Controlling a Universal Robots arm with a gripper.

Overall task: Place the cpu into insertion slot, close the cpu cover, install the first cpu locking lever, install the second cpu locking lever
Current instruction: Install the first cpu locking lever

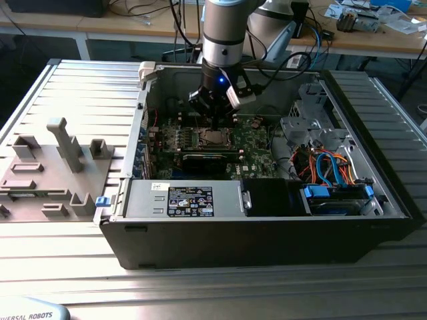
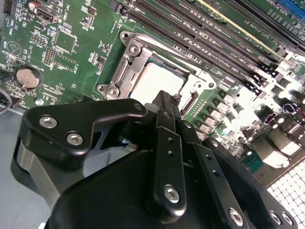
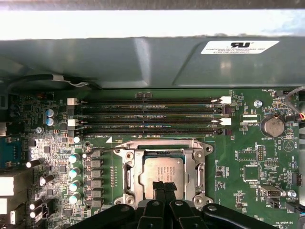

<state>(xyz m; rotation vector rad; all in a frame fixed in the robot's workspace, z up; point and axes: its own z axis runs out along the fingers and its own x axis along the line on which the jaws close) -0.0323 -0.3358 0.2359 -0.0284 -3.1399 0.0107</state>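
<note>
Lab or workshop: cluttered workbench (image 1: 373, 30), opened computer case (image 1: 267, 227).

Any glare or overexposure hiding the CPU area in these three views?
Second wrist view: glare whitens the cpu top and burns out board parts beside the memory slots; the end effector blocks its near edge. First wrist view: cpu evenly lit, a bright band across the case wall. Exterior view: dim socket area, no glare.

White printed label on the case wall (image 3: 239, 46), small print. Black-and-white sticker on the power supply (image 1: 189, 201), too small to read. Dark lettering on a grey object (image 1: 27, 315) at the worktop edge. Tiny silkscreen on the motherboard (image 3: 248, 157). Faint engraving on the cpu (image 3: 162, 171).
</note>
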